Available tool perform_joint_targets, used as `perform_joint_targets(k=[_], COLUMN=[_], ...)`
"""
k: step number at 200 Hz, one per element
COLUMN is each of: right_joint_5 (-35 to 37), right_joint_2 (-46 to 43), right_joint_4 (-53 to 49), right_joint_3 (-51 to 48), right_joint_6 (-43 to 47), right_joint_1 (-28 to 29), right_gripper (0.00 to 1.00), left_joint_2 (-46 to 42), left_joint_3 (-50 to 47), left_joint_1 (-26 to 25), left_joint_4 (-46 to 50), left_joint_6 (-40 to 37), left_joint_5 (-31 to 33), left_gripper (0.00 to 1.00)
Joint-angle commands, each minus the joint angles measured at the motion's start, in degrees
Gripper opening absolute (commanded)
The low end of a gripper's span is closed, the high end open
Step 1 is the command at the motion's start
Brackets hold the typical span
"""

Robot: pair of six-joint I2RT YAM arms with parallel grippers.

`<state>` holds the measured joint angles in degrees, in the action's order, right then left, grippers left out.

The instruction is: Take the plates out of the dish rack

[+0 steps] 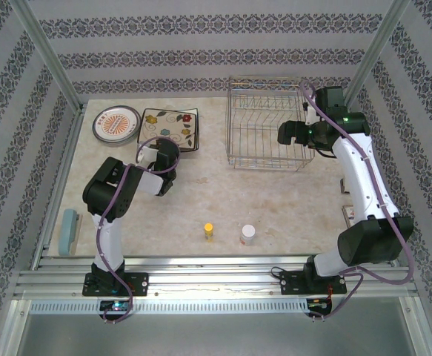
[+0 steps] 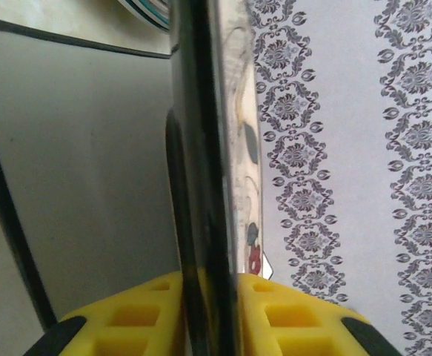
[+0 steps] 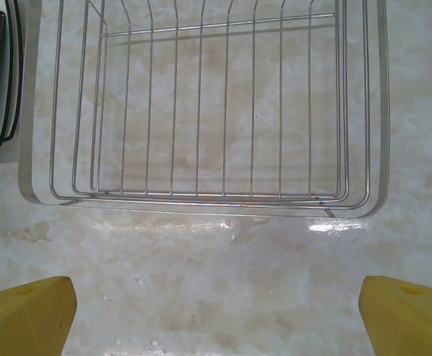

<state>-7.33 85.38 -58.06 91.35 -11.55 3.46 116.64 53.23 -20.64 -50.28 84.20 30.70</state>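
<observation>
Robotics lab cell staged as a kitchen: aluminium frame posts [image 1: 47, 58], damask wallpaper panels [image 1: 216, 46], marble-look bench [image 1: 275, 204], dish rack [image 1: 267, 126], bolted robot arms [image 1: 364, 178].

Wallpaper [image 1: 216, 44] all round: pale grey, dark floral bands, running sideways on back wall. Counter [image 1: 275, 208] beige, marbled, glossy patches. Silver frame posts [image 1: 50, 63] rising at back corners. Bright glare along near metal rail [image 1: 216, 261].

The rack [image 3: 216, 199] was thin, shiny metal wire. The table [image 3: 223, 289] looked smooth, glossy and marbled. The plate [image 2: 201, 185] had a glossy glazed edge. The fingers [image 3: 23, 315] were matt yellow plastic.
</observation>
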Motion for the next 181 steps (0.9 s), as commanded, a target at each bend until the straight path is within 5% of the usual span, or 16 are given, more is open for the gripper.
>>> perform_joint_targets(k=[1, 45, 112, 181], right_joint_5=[-0.5, -0.7, -2.0, -4.0], right_joint_2=[0.4, 0.2, -0.6, -2.4], right_joint_4=[0.1, 0.1, 2.1, 6.1], right_joint_3=[-0.6, -0.4, -1.5, -4.7], right_joint_6=[0.9, 0.9, -0.2, -1.8], right_joint_1=[-0.7, -0.7, -0.8, -1.4], right_gripper=[0.98, 0.98, 0.98, 0.98], left_joint_2=[-0.8, -0.8, -6.7, -6.9], left_joint_3=[2.5, 2.8, 10.9, 13.8], left_joint_1=[-0.7, -0.9, -0.9, -0.5], left_joint_4=[-7.2, -3.0, 30.1, 41.5], left_joint_6=[1.3, 3.5, 3.4, -2.7], left_joint_5=[2.4, 1.4, -5.3, -10.6], left_gripper=[0.26, 0.41, 0.79, 0.85])
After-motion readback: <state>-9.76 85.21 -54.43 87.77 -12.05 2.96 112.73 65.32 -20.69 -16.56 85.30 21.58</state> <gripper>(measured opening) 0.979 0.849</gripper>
